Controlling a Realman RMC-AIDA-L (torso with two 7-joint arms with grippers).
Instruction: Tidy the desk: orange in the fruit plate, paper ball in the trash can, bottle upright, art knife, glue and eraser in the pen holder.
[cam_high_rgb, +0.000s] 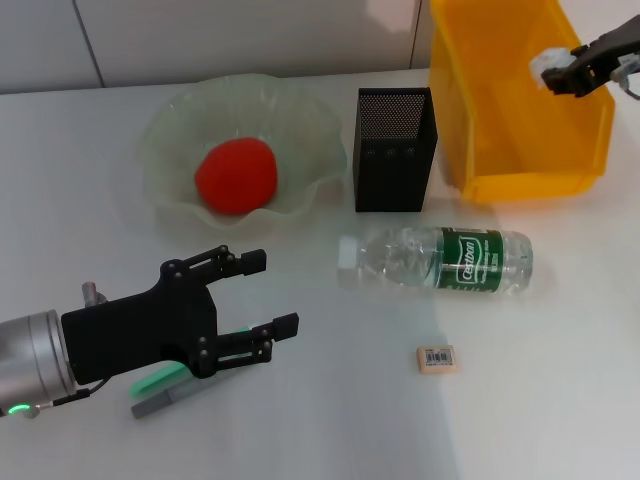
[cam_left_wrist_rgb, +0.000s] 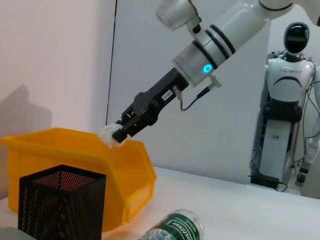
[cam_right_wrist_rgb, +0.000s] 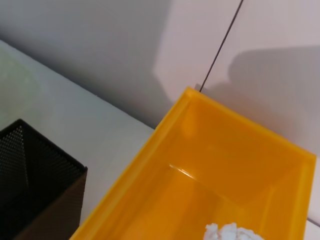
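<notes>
Nearest, the left gripper (cam_high_rgb: 262, 293) hovers spread open over the plain white desk (cam_high_rgb: 560, 400); the right gripper (cam_high_rgb: 562, 74) clamps the crumpled white paper ball (cam_high_rgb: 553, 62) above the bright yellow plastic trash can (cam_high_rgb: 520, 180).

left pincer (cam_high_rgb: 262, 295): black, silver wrist, green light | right pincer (cam_left_wrist_rgb: 121, 131): black, white-grey arm, cable

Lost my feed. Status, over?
Right hand shut on paper ball above trash can. Left hand open, low over desk. Bottle lying down.

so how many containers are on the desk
3: the fruit plate at the left holding the orange, the pen holder in the middle, the trash can at the right.
</notes>
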